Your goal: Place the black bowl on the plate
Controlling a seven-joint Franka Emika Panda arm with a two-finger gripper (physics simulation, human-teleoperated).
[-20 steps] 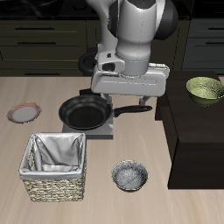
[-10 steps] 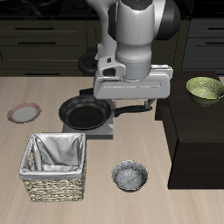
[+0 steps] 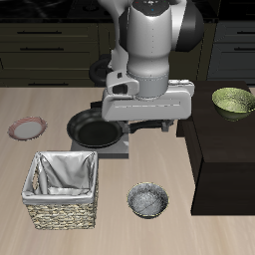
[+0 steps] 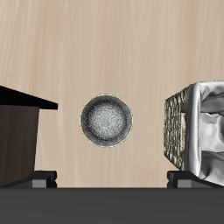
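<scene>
While the black bowl [image 3: 148,199] sits upright and untouched on the pale wooden desk [image 3: 219,234] near its front edge, the wrist view looks straight down on its speckled grey-white inside [image 4: 107,121], almost centred between the two dark fingertips [image 4: 191,180] that show at that picture's edge. Those tips stand wide apart with nothing between them, so the gripper [image 4: 112,179] is spread and empty, and it hangs well above the bowl.

By my reading, this is the approach step: the arm is lining up over the bowl and no grasp has begun. The next move calls for a descent to the rim, probably with one finger inside and one outside the wall, then a pinch, a lift, and a carry across the desk to the plate [image 3: 27,128], which lies well apart from the bowl near the desk's side edge.

A woven basket [image 3: 62,188] with a pale cloth lining stands just beside the bowl, so the descent should stay clear of it. Farther back a black frying pan [image 3: 96,129] rests on a grey stand. A yellow-green patterned bowl [image 3: 233,102] sits on a dark cabinet [image 3: 224,159] standing on the desk. Dark kitchen drawers [image 3: 50,40] line the back of the room.
</scene>
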